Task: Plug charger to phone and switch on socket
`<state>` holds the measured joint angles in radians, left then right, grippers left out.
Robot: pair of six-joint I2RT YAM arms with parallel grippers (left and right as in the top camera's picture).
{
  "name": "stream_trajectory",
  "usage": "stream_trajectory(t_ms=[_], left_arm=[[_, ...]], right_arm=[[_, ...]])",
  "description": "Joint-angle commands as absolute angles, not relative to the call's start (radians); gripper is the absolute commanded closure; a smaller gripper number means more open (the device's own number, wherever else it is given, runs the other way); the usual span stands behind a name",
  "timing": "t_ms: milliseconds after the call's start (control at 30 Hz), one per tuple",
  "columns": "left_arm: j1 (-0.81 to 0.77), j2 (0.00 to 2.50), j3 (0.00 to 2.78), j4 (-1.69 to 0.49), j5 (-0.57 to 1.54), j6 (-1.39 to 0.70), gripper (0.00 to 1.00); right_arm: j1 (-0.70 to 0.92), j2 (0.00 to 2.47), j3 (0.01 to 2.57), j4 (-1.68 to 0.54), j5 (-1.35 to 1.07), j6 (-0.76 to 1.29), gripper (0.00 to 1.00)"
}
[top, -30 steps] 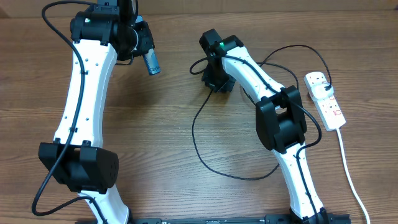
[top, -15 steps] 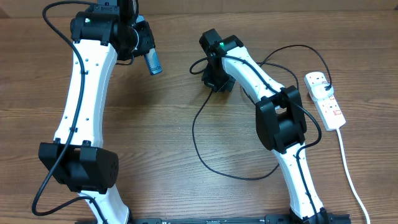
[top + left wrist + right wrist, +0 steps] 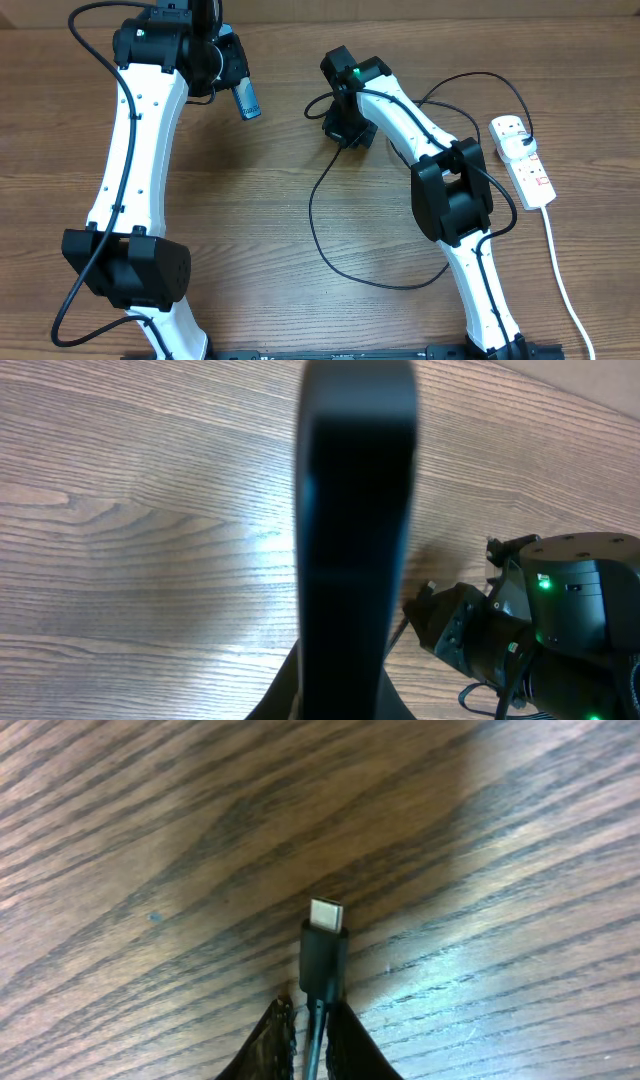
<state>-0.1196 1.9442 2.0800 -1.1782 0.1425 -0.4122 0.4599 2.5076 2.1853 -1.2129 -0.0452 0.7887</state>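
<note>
Right end effector (image 3: 312, 1022) pinches the charger (image 3: 323, 955), its connector tip protruding ahead.

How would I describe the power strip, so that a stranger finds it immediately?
Look at the table's right edge, beyond the right arm. There lies a long white power strip with small red switches. Unlike the thin black cable, its own cord is thick and white.
</note>
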Motion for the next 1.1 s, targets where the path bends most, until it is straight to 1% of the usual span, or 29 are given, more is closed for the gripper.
stream_trajectory(t_ms=[0, 200, 433, 533, 867, 967, 1033, 1067], left_arm=[[-0.118, 1.938, 2.090, -1.167, 0.159, -0.415, 0.96], [-0.118, 1.938, 2.090, -1.167, 0.158, -0.415, 0.96], [-0.118, 1.938, 2.090, -1.167, 0.159, -0.415, 0.96], [-0.118, 1.938, 2.090, -1.166, 0.158, -0.415, 0.96], [-0.118, 1.938, 2.090, -1.166, 0.159, -0.415, 0.96], [-0.118, 1.938, 2.090, -1.166, 0.159, -0.415, 0.96], [-0.118, 1.938, 2.090, -1.166, 0.160, -0.414, 0.96], [-0.118, 1.938, 2.090, -1.163, 0.175, -0.401, 0.96]], right_arm=[[0.464, 2.537, 2.193, -1.205, -0.043, 0.792, 0.88], [0.459, 2.537, 2.193, -1.209, -0.009, 0.792, 0.83], [0.455, 2.537, 2.193, -1.217, 0.051, 0.789, 0.82], [0.455, 2.537, 2.193, -1.217, 0.051, 0.789, 0.85], [0.456, 2.537, 2.193, -1.216, 0.033, 0.788, 0.86], [0.456, 2.537, 2.193, -1.212, 0.030, 0.783, 0.91], [0.455, 2.536, 2.193, -1.201, 0.017, 0.763, 0.96], [0.453, 2.536, 2.194, -1.194, -0.006, 0.745, 0.96]])
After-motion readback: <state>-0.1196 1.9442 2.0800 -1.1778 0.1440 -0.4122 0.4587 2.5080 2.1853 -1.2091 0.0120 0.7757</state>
